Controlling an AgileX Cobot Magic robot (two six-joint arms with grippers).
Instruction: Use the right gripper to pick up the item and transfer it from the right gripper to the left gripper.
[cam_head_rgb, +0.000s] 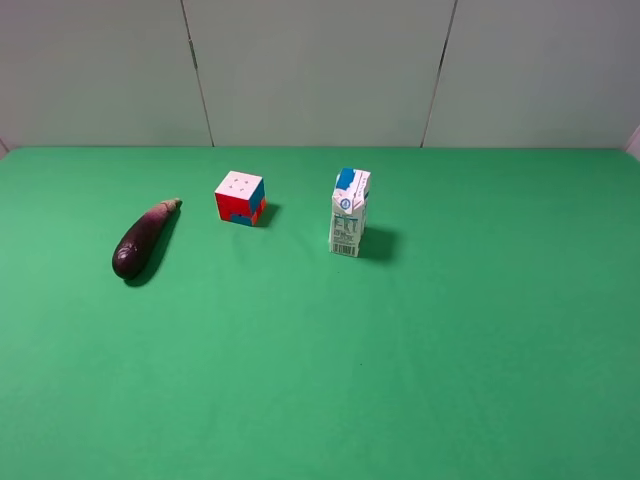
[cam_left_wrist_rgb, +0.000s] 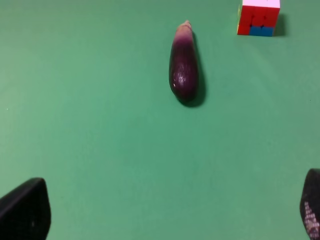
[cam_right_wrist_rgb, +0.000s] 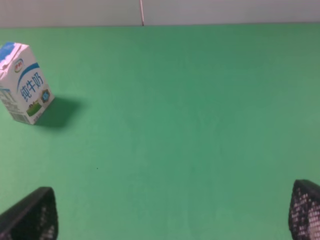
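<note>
The eggplant (cam_head_rgb: 143, 238), dark purple and glossy with a pale stem end, lies on the green table at the left. It also shows in the left wrist view (cam_left_wrist_rgb: 183, 65), well ahead of my left gripper (cam_left_wrist_rgb: 165, 215), whose fingertips (cam_left_wrist_rgb: 25, 210) stand wide apart and hold nothing. My right gripper (cam_right_wrist_rgb: 170, 215) is open and empty too; its fingertips (cam_right_wrist_rgb: 32, 217) frame bare green cloth. The eggplant is out of the right wrist view. Neither arm shows in the exterior high view.
A red, white and blue puzzle cube (cam_head_rgb: 240, 198) sits right of the eggplant, also in the left wrist view (cam_left_wrist_rgb: 258, 17). A white-and-blue milk carton (cam_head_rgb: 349, 213) stands upright near the middle, also in the right wrist view (cam_right_wrist_rgb: 22, 82). A grey wall backs the table.
</note>
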